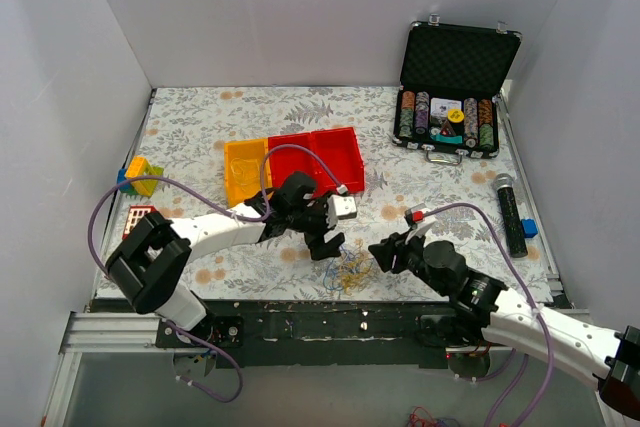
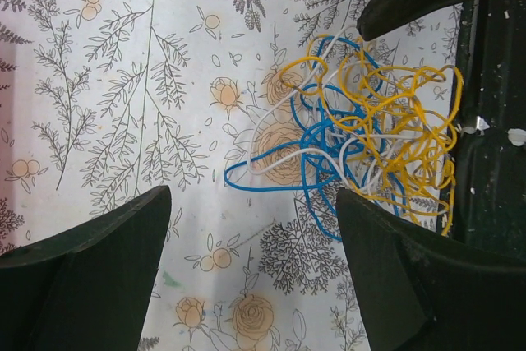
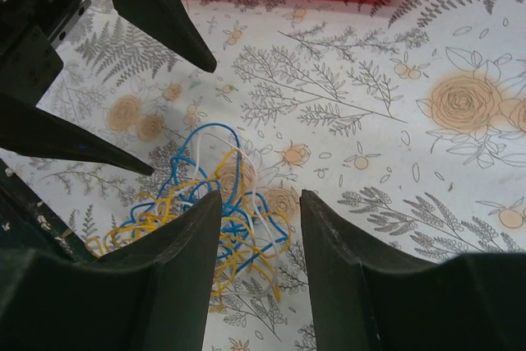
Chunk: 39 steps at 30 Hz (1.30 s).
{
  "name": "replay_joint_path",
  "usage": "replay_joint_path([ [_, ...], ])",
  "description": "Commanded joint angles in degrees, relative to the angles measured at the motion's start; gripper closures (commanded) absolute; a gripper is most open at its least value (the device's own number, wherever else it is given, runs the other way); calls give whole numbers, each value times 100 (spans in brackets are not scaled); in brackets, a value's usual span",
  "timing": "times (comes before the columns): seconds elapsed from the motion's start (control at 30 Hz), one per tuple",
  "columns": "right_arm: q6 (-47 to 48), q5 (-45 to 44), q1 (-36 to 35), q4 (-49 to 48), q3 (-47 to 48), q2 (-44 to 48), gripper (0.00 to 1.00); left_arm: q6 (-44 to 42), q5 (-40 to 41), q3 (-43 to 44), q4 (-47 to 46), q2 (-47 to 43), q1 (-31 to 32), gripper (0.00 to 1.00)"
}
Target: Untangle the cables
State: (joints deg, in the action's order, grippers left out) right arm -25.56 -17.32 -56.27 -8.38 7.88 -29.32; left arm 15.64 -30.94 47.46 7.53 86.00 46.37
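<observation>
The left pincer (image 1: 327, 243) hangs with its jaws spread wide and nothing between them. In its wrist view the two dark fingers (image 2: 90, 273) frame bare floral cloth, and the cables (image 2: 370, 137) lie just beyond their tips. The right pincer (image 1: 384, 253) is about half open and has hold of nothing that can be seen. Its own view shows patterned cloth through the gap, with its left finger (image 3: 168, 277) covering part of the bundle. Whether that finger touches the wires cannot be told. The two pincers point at each other from left and right, with the bundle low between them.

The cables (image 1: 348, 269) are one loose tangle of thin blue, yellow-orange and whitish loops. They lie flat on the tabletop (image 1: 200, 127) close to its near edge, about midway between the arms. One blue loop (image 2: 246, 178) trails out of the knot across the cloth.

Farther back, behind the left pincer, sit a yellow bin (image 1: 243, 169) and, touching its right side, two red bins (image 1: 325, 155). At the far right an open black case (image 1: 455, 87) holds rows of chips. Near the right edge lies a dark stick-shaped object (image 1: 510, 212) with a small blue piece (image 1: 529, 228) beside it. At the left edge sits a multicoloured block (image 1: 138, 175).
</observation>
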Motion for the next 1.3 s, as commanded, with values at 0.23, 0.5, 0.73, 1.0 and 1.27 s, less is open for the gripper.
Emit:
replay_joint_path([
  [0.23,25,-114,20,-102,65,-258,48,-676,-203,79,-383,277,74,33],
  [0.5,104,-17,20,-296,152,-513,48,-659,-70,-228,-718,199,74,72],
  [0.73,122,27,20,-322,144,-540,49,-1404,-658,359,721,31,65,43],
  [1.0,139,71,28,-427,135,-662,49,-1634,-378,659,444,127,-295,26],
  [1.27,166,89,46,-454,126,-663,50,-2310,-343,642,258,523,-304,28],
])
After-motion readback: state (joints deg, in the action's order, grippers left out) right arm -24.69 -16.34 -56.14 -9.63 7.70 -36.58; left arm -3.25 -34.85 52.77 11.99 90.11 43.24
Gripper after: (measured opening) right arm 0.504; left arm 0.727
